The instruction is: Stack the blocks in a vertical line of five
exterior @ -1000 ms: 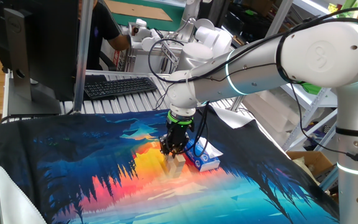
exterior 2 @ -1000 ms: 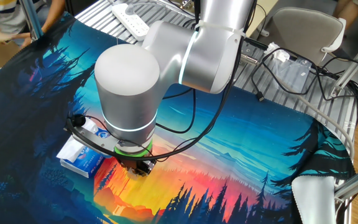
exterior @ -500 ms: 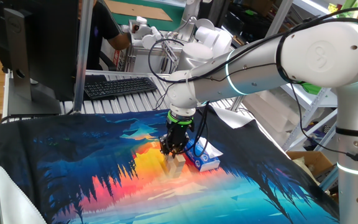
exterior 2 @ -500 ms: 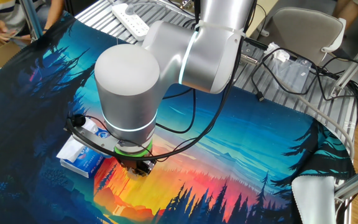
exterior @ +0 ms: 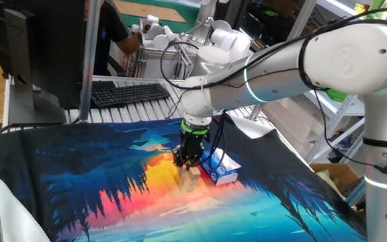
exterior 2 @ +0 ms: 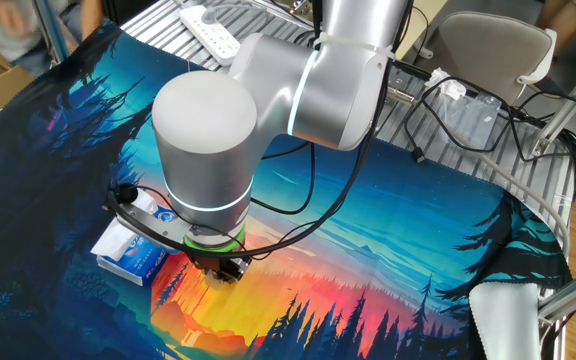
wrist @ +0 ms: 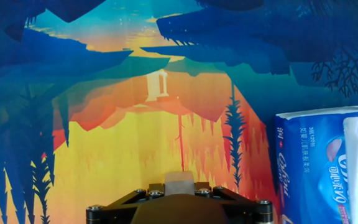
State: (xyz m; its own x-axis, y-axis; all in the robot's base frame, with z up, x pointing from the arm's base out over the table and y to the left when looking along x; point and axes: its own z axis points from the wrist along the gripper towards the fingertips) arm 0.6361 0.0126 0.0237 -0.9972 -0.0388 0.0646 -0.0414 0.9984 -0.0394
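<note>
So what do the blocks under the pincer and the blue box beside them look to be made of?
The blocks look like plain unfinished wood: pale tan, matte, square-edged. The blue box seems to be a soft plastic-wrapped tissue pack rather than card, going by its glossy printed film and the white tissue at its opening; that is a guess from looks.

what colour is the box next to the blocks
Blue and white box; clearest in the hand view.
</note>
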